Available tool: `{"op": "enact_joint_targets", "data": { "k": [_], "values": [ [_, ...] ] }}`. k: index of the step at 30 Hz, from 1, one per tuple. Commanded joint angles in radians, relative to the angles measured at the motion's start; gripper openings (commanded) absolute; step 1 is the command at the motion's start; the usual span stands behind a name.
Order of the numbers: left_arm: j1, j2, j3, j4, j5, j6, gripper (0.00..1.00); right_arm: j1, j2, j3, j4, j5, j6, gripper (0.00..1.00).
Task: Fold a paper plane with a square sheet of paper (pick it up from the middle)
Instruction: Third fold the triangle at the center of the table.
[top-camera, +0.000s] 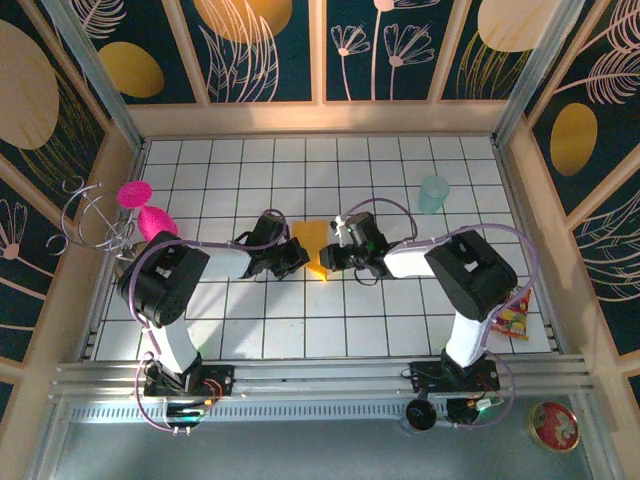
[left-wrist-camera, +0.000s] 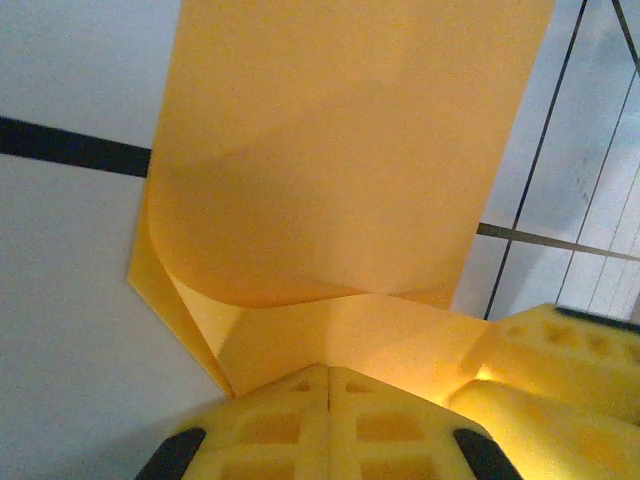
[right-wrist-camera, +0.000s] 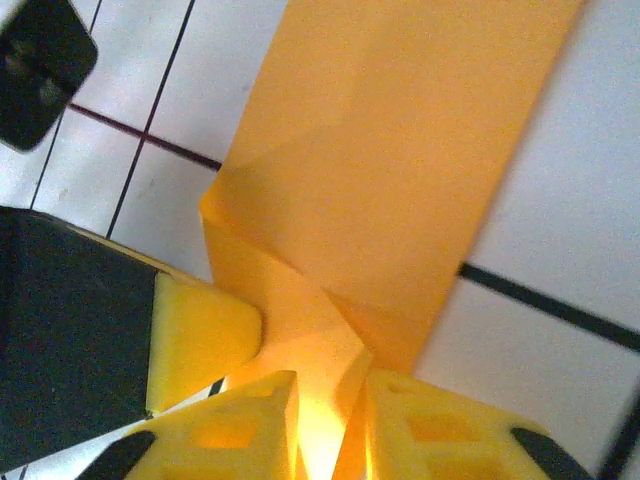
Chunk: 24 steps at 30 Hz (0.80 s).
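Orange-yellow square sheet of paper (top-camera: 313, 248), partly folded, lies mid-table (top-camera: 300, 320) on the white grid. Left gripper (left-wrist-camera: 328, 382) sits at its 9 o'clock from above, fingers together, clamped on a folded edge. Right gripper (right-wrist-camera: 330, 405) sits at 3 o'clock, fingers slightly apart with a raised fold in the gap. Teal cup (top-camera: 434, 194) is at 2 o'clock, well apart

Top view, centre: left gripper (top-camera: 293, 258) and right gripper (top-camera: 335, 256) cover the paper's (top-camera: 312, 240) sides; wrist views' upper edges crop it.
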Motion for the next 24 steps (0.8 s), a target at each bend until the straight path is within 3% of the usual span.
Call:
{"op": "enact_joint_targets", "data": {
  "k": [1, 6, 15, 24],
  "values": [
    [0.001, 0.036, -0.022, -0.048, -0.041, -0.002, 0.05, -0.03, -0.066, 0.034, -0.063, 0.029, 0.066, 0.27],
    [0.001, 0.032, -0.019, -0.048, -0.041, -0.001, 0.05, -0.043, -0.106, 0.059, -0.149, -0.04, 0.086, 0.27],
    [0.001, 0.033, -0.016, -0.043, -0.032, 0.001, 0.04, 0.021, -0.049, 0.15, -0.293, -0.147, 0.089, 0.09],
    [0.001, 0.032, -0.016, -0.049, -0.032, 0.002, 0.03, 0.044, 0.044, 0.216, -0.331, -0.176, 0.072, 0.02]
  ]
}}
